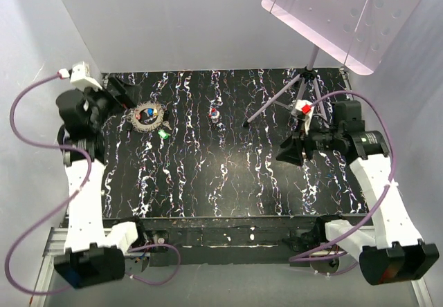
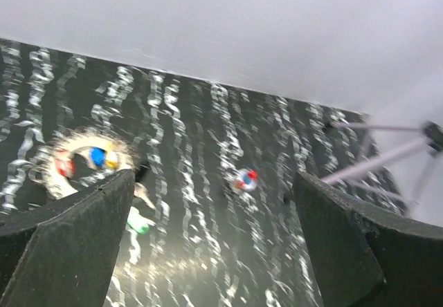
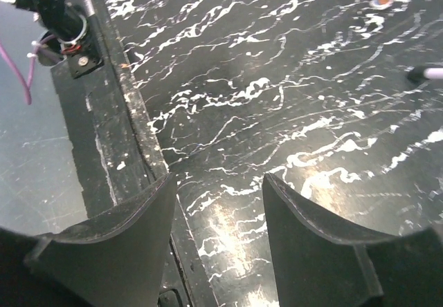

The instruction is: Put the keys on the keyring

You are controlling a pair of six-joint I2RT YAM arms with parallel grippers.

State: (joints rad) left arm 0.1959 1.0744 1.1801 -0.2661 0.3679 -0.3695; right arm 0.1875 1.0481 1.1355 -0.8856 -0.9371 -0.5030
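Note:
The keyring (image 1: 147, 117) lies at the table's back left, a round ring with grey keys fanned around it and blue, red and yellow caps inside. In the blurred left wrist view the keyring (image 2: 83, 162) sits just beyond the left finger. A loose green-capped key (image 1: 163, 133) lies right beside it, apart from the ring, and this green key (image 2: 138, 222) shows by the left finger's edge. My left gripper (image 1: 119, 103) hovers just left of the ring, open wide (image 2: 214, 182) and empty. At the right side my right gripper (image 1: 284, 153) stands open (image 3: 218, 182) over bare table, holding nothing.
A small red-white-blue object (image 1: 215, 115) sits mid-table at the back. A tripod (image 1: 304, 86) carrying a perforated pink plate (image 1: 346, 10) stands at the back right, one leg reaching toward the middle. The table's front edge (image 3: 111, 148) runs off to the side in the right wrist view.

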